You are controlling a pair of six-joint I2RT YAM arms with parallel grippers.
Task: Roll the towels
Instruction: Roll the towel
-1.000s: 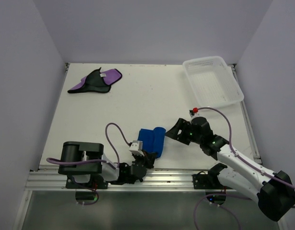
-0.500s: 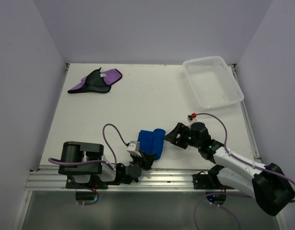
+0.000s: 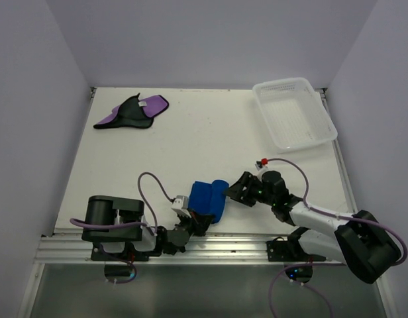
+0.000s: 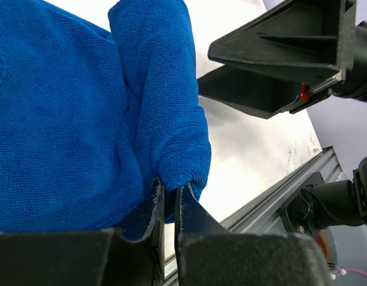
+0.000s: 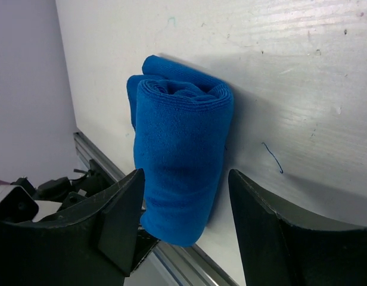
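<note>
Partly rolled blue towel [image 3: 209, 201] lies near the desk's [image 3: 210, 132] front edge. Left gripper [image 4: 170, 208], pressed together, pinches its corner. Right gripper [image 5: 184, 182] stands spread at the roll's end. Purple towel [image 3: 134, 111] lies unrolled, far left.

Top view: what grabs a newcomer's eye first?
The blue towel, only partly rolled, sits near the front edge of the table between the two arms. The left gripper is shut on its near corner, and the right gripper stands open just off its right side. At the far left the purple towel lies loose, not rolled, and the white basket at the far right holds nothing.
</note>
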